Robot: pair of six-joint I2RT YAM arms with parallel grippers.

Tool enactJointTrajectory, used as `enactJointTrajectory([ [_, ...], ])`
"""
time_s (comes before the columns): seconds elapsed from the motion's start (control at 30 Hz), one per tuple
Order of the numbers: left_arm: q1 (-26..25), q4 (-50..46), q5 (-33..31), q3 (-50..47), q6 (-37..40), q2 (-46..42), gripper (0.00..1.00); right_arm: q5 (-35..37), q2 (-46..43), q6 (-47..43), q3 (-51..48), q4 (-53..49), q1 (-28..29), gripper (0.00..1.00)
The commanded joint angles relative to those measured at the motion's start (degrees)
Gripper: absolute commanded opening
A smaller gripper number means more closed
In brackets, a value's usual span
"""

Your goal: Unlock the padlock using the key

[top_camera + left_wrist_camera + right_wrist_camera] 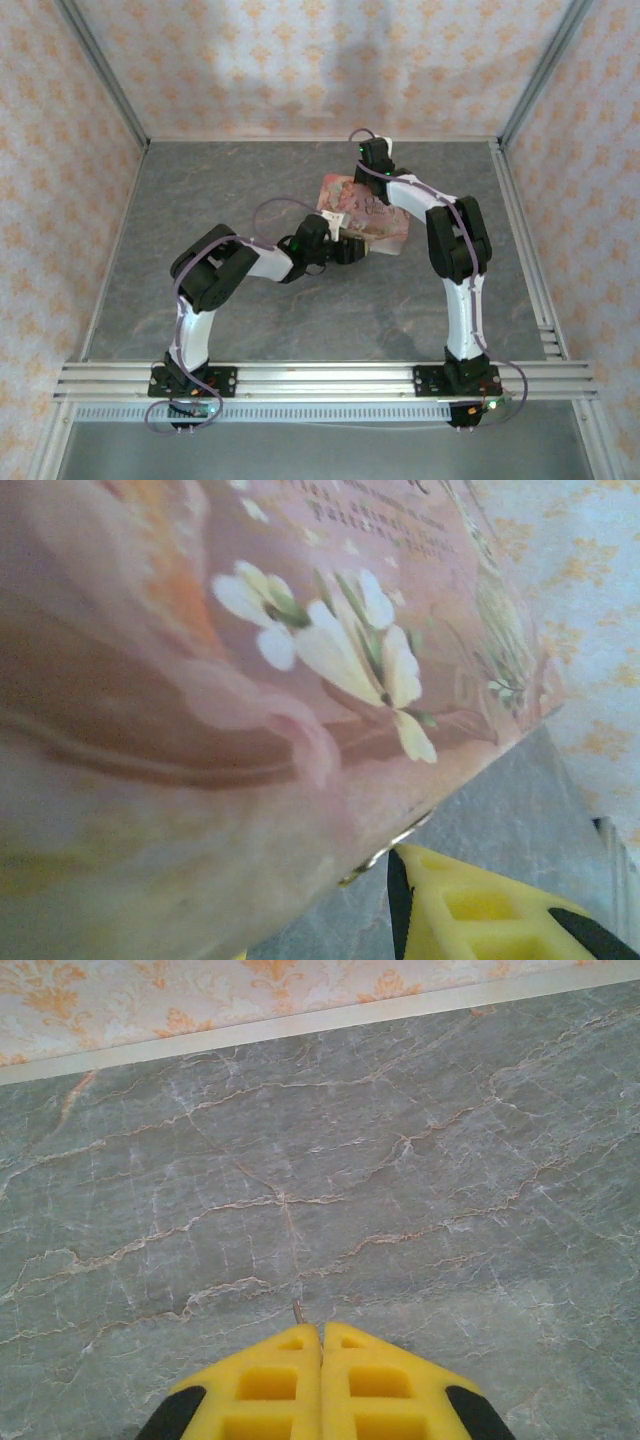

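Right now you are pinching what looks like the key (297,1311), a thin sliver poking from the right gripper's (321,1328) closed fingertips, and it is pointing at the far wall (200,990), away from the pink box (365,215). Your left gripper (350,250) is sitting at that box's near edge, and I cannot tell its grip. The padlock is too small to find; a metal glint (385,852) is showing at the box's lower edge.

Thin key (297,1312) in R claw (320,1332)

Left arm (215,275), right arm (455,240) — beside pink box (350,207)
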Motion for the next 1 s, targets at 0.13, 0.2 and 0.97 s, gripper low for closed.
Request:
enactJointTrajectory([
  [0.13,0.6,13.1,4.3,1.7,-2.5,4.1,0.36,-1.0,2.2,1.2,-2.7,-9.9,1.1,0.00],
  [0.2,0.7,13.2,2.6,1.1,-2.8,4.1,0.38,-0.8,2.3,1.1,-2.6,-10.1,1.0,0.00],
  [0.97,2.8,5.8,0.5,-2.4,-1.0,-0.7,0.13,-0.8,1.7,0.8,-1.6,-10.8,1.1,0.00],
])
